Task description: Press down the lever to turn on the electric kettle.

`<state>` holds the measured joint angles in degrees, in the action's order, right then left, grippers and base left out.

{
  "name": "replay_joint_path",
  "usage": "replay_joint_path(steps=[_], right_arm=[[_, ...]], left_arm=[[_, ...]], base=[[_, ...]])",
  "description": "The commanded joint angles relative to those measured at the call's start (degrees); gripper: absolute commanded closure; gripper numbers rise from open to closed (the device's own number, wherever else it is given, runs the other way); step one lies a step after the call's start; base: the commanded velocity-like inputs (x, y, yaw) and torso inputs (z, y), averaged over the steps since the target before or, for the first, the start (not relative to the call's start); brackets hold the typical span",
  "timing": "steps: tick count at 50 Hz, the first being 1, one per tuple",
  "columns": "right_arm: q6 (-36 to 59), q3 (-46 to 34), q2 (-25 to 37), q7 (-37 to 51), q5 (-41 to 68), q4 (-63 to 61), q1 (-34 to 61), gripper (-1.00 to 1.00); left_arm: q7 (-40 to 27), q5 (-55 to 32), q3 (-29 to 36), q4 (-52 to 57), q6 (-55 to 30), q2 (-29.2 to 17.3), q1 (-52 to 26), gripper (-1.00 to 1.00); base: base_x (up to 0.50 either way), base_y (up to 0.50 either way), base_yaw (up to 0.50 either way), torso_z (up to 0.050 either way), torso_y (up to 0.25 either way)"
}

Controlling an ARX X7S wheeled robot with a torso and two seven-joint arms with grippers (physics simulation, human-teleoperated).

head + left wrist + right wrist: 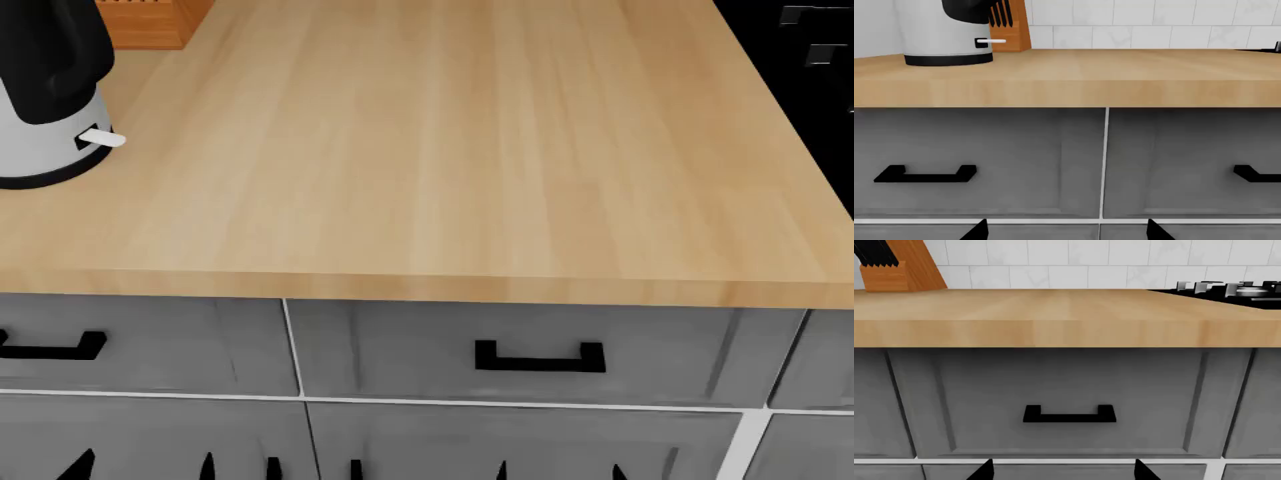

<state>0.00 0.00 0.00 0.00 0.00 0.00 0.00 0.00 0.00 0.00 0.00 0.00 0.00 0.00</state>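
1. Three views share one wooden countertop [454, 150], but only the head view looks down on its whole surface; both wrist views meet it edge-on above grey drawer fronts [1067, 405].
2. At the upper left of the head view stands the electric kettle [34, 140], cut off by the frame, its lever [103, 138] jutting right as a white tab.
3. From the left wrist view the kettle [941, 35] shows at upper left, lever [995, 41] level and untouched, a knife block [1013, 27] just behind.
4. The right wrist view shows a stove [1234, 290] at upper right; the kettle is outside it.
5. Left gripper [1062, 231] and right gripper [1064, 470] show only dark fingertips, spread apart and holding nothing, low before the drawers.
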Motion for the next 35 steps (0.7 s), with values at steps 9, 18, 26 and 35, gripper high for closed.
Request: replay_joint_path(steps=[9, 18, 26, 35], right_arm=[[-1.8, -3.5, 2.8, 3.6, 1.2, -1.2, -1.0, -1.00], [-0.6, -4.8, 4.0, 5.2, 0.6, -4.8, -1.5, -1.00], [11.3, -4.7, 5.9, 5.5, 1.2, -19.1, -0.8, -1.00], [29.3, -2.9, 7.4, 5.3, 4.2, -34.1, 6.4, -1.00]], left_arm=[[-4.9, -5.5, 5.4, 1.3, 1.8, -4.7, 1.0, -1.00], [-6.7, -5.3, 6.0, 8.1, -0.1, -5.5, 3.0, -1.00], [-8.9, -6.9, 4.3, 25.0, -8.6, -7.8, 4.9, -1.00], [-12.4, -11.1, -3.2, 46.1, -22.2, -12.1, 5.9, -1.00]], base=[[0.00, 0.00, 0.00, 0.000, 0.000], [0.00, 0.00, 0.00, 0.000, 0.000], [0.00, 0.00, 0.00, 0.000, 0.000], [0.00, 0.00, 0.00, 0.000, 0.000]])
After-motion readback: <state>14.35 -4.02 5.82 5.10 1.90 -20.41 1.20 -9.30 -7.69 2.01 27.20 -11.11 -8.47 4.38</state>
